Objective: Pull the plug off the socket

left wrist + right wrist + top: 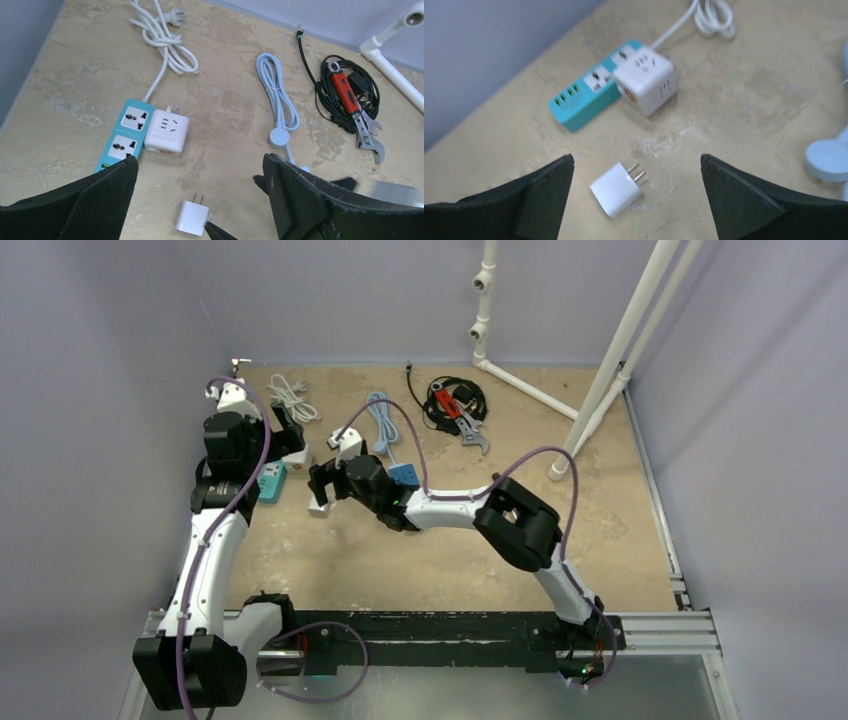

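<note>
My right gripper (638, 172) is spread wide and holds nothing. Below the gap between my fingers, the small white plug (615, 190) lies flat on the tan table (749, 100), its prongs bare. It is apart from the teal socket strip (584, 92). A white cube adapter (649, 82) sits against the strip. My left gripper (200, 175) is also spread wide and empty, above the same plug.

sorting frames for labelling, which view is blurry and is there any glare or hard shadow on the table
Right wrist view: soft, probably motion blur; the plug and the power strip have smeared edges. Left wrist view: sharp, the power strip's socket holes read clearly. Top external view: even light, no glare, only faint shadows on the table.
</note>
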`<control>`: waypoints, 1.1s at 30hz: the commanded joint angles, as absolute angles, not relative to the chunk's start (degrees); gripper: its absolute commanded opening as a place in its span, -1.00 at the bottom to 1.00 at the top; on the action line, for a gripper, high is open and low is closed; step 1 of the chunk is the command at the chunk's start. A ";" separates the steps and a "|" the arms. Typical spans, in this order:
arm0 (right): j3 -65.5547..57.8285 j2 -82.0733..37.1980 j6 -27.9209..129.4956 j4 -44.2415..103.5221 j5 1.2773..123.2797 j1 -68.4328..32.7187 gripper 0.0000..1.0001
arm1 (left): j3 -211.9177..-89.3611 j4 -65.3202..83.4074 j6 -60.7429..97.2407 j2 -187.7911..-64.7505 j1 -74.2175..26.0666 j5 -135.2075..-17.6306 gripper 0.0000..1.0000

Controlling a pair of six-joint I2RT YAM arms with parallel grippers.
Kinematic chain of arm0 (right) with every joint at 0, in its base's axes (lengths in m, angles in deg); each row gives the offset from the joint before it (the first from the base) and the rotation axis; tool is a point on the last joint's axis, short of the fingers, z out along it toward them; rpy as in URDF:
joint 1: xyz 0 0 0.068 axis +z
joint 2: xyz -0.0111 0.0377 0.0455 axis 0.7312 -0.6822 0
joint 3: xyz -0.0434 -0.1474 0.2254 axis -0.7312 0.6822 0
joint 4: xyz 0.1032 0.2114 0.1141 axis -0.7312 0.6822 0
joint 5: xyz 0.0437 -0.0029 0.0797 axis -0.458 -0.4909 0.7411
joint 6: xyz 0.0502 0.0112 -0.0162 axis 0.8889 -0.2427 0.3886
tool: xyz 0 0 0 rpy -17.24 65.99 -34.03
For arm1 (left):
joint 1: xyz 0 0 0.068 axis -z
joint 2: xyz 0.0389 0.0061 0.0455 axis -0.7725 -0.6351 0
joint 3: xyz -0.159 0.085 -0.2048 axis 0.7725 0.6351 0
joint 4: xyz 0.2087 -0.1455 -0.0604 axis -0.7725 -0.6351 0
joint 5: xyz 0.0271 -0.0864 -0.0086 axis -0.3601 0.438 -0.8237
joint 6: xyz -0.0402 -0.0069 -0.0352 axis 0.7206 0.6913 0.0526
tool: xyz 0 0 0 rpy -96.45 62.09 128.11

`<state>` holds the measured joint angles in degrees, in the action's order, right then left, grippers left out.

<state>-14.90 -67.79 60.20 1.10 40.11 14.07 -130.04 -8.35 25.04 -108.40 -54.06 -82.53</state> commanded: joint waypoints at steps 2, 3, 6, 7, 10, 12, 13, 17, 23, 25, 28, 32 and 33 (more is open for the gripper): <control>-4.91 -51.57 60.00 -9.98 39.69 13.88 0.98 | -130.06 -8.43 24.78 -107.56 -55.26 -86.71 0.90; -2.92 -48.37 60.46 -10.57 39.39 13.92 0.98 | -130.06 -8.65 24.92 -107.24 -55.26 -87.54 0.92; 1.95 -42.35 62.19 -9.54 36.14 14.01 0.98 | -129.48 -8.46 24.99 -106.20 -55.35 -88.45 0.96; 3.14 -40.63 62.82 -8.21 34.42 13.94 0.98 | -129.40 -8.52 24.89 -106.20 -55.40 -88.13 0.96; 7.14 -34.95 63.30 -5.01 30.21 13.92 0.98 | -129.07 -8.17 25.41 -107.38 -55.22 -84.46 0.95; 12.47 -29.70 63.77 -6.02 27.66 13.90 0.98 | -128.87 -7.55 25.67 -108.62 -54.04 -81.37 0.87; 15.49 -26.58 64.13 -6.47 26.94 13.92 0.98 | -128.86 -7.48 25.51 -108.96 -52.54 -81.26 0.84; 25.75 -14.91 66.12 -5.17 24.85 13.39 0.98 | -128.83 -7.50 24.28 -110.65 -42.00 -83.73 0.83; 30.38 -12.74 66.51 -0.82 28.98 12.96 0.98 | -131.17 -4.35 28.42 -121.26 -36.62 -75.32 0.79; 30.19 -15.00 66.79 -0.52 31.15 12.96 0.98 | -132.70 -3.53 29.36 -124.56 -34.21 -74.02 0.79; 29.02 -19.57 67.70 -0.38 31.65 12.96 0.98 | -134.51 -2.98 29.07 -128.13 -30.64 -74.17 0.79; 24.78 -25.92 70.22 5.21 29.76 12.96 0.98 | -134.10 -2.07 28.35 -130.93 -29.56 -71.95 0.79; 24.04 -27.13 70.71 6.05 28.34 13.03 0.98 | -134.10 -2.35 28.18 -131.21 -29.57 -71.79 0.79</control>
<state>28.88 -23.55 67.70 0.93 30.30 12.96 -131.53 -5.31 28.12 -130.54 -29.73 -74.70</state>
